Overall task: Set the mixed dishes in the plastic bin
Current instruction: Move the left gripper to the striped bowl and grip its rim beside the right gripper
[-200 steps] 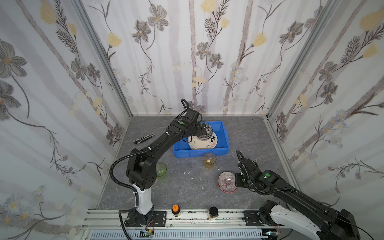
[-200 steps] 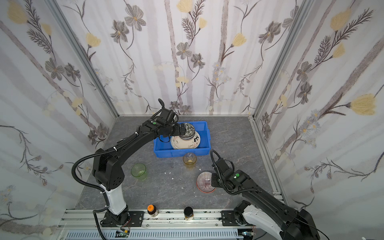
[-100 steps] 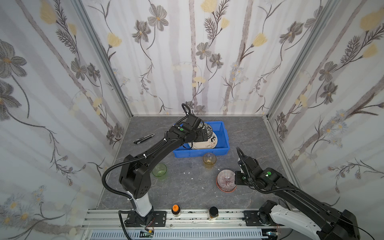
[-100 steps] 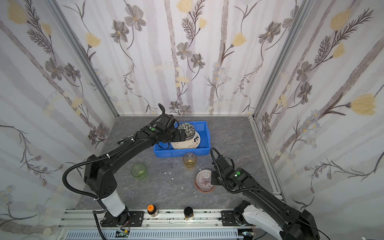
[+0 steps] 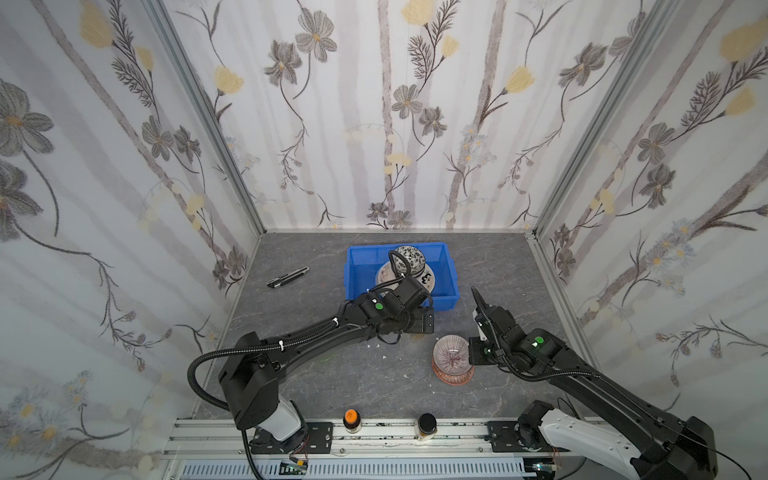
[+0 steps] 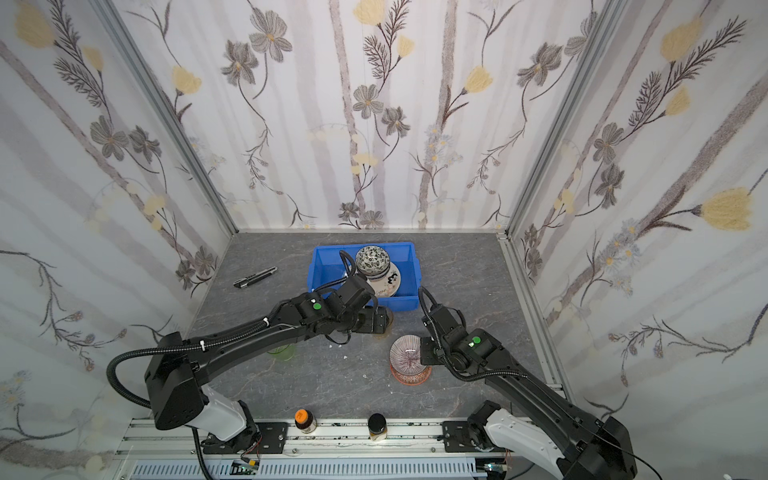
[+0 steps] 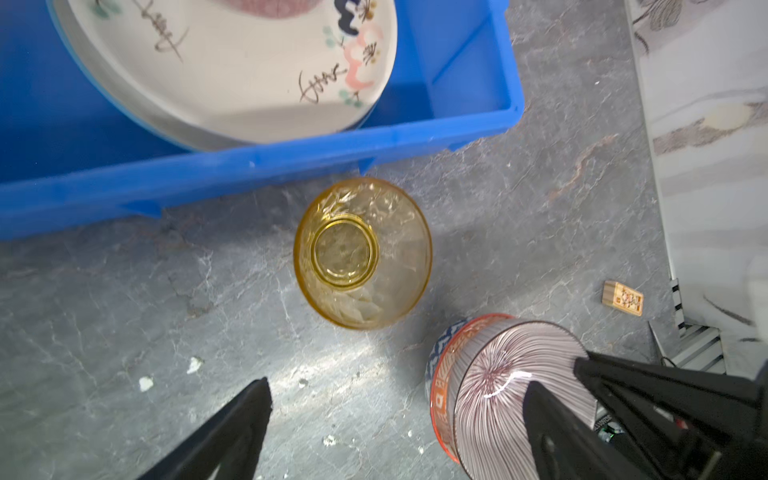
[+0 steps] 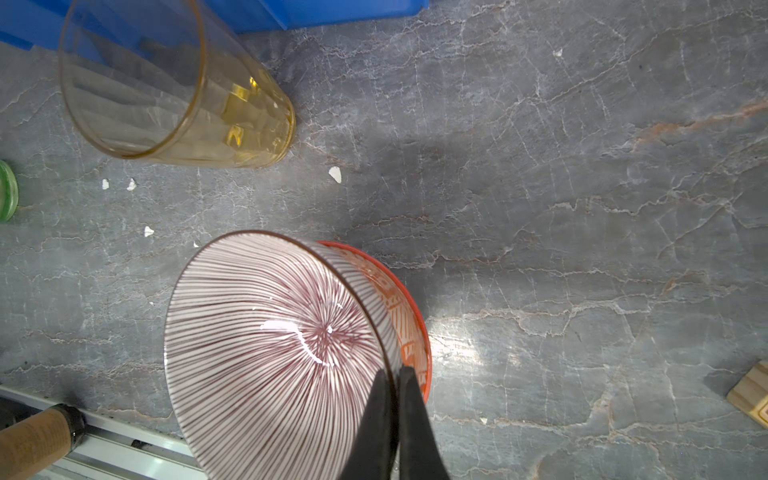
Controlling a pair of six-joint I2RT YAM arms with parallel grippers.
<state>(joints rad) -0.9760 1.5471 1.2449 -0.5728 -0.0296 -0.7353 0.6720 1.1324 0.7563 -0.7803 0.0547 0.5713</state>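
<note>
The blue plastic bin (image 5: pixel 357 270) (image 6: pixel 322 272) (image 7: pixel 249 166) holds a cream plate (image 7: pixel 232 70) and a black-white leaf bowl (image 5: pixel 409 257) (image 6: pixel 372 259). My left gripper (image 5: pixel 422 324) (image 6: pixel 376 324) (image 7: pixel 398 388) hangs open just in front of the bin, above an upright amber tumbler (image 7: pixel 361 253) (image 8: pixel 174 83). My right gripper (image 5: pixel 469 353) (image 6: pixel 422 353) (image 8: pixel 395 374) is shut on the rim of a maroon-striped bowl (image 5: pixel 451 353) (image 6: pixel 407 353) (image 8: pixel 270 345). That bowl is tilted up out of an orange bowl (image 5: pixel 453 378) (image 8: pixel 411 328) standing on the table. A green tumbler (image 6: pixel 281 353) shows partly under the left arm.
A black pen-like tool (image 5: pixel 288 277) lies left of the bin. Jars with an orange lid (image 5: pixel 351 417) and a black lid (image 5: pixel 427 423) stand at the front rail. A small wooden tag (image 7: pixel 622 296) lies near the right wall. White chips dot the grey table.
The left arm has drawn back out of the bin to above the amber tumbler. The right gripper has shut on the striped bowl's rim and tipped it up off the orange bowl.
</note>
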